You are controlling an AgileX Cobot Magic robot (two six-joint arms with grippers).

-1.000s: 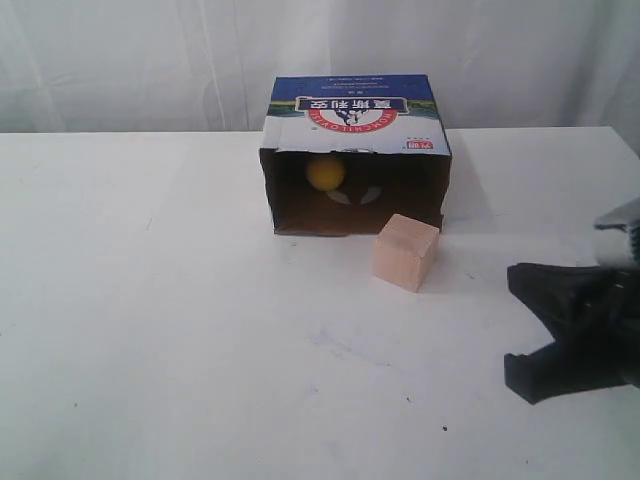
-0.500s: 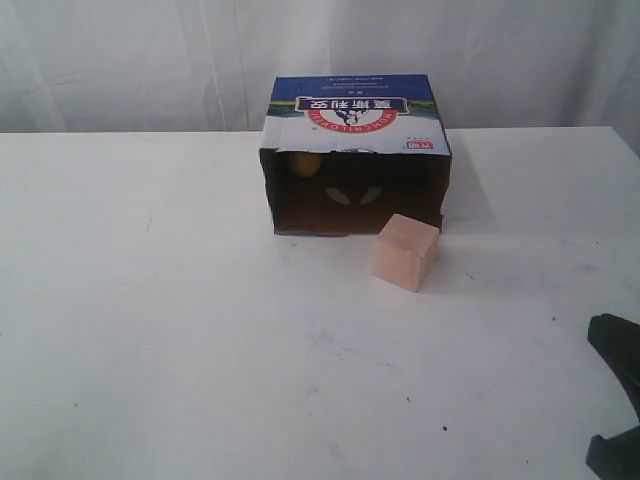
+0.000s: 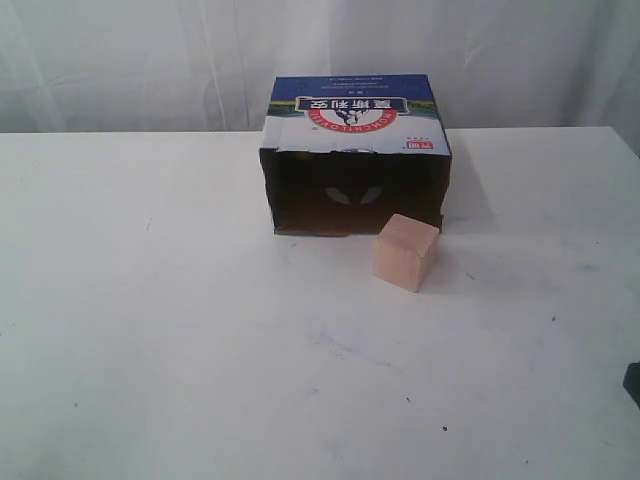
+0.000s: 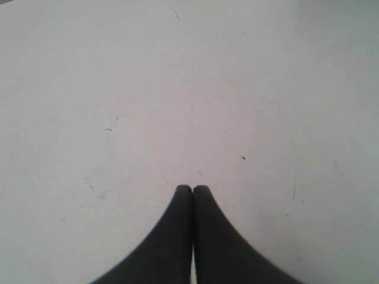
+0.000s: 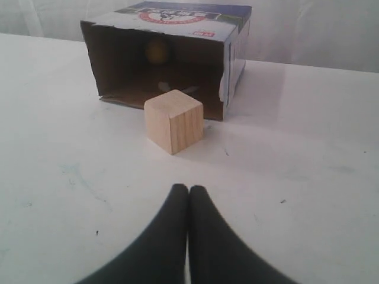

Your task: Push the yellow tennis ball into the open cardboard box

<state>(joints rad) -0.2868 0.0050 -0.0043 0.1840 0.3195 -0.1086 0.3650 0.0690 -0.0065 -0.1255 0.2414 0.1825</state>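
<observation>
While the open cardboard box (image 3: 355,105) lies on its side on the white tabletop (image 3: 150,330), the yellow tennis ball (image 5: 157,51) sits deep in its dark interior, the wooden cube (image 5: 173,120) just outside the mouth; left fingers (image 4: 179,207) and right fingers (image 5: 176,204) are pressed together, holding nothing.

There is one desk (image 3: 150,330). I count one open cardboard box (image 3: 355,120) and one tan wooden cube (image 3: 405,252). There is one yellow tennis ball (image 5: 157,51), and it shows only in the right wrist view. The end effectors are two: the left end effector (image 4: 192,189) and the right end effector (image 5: 188,189), one in each wrist view.
</observation>
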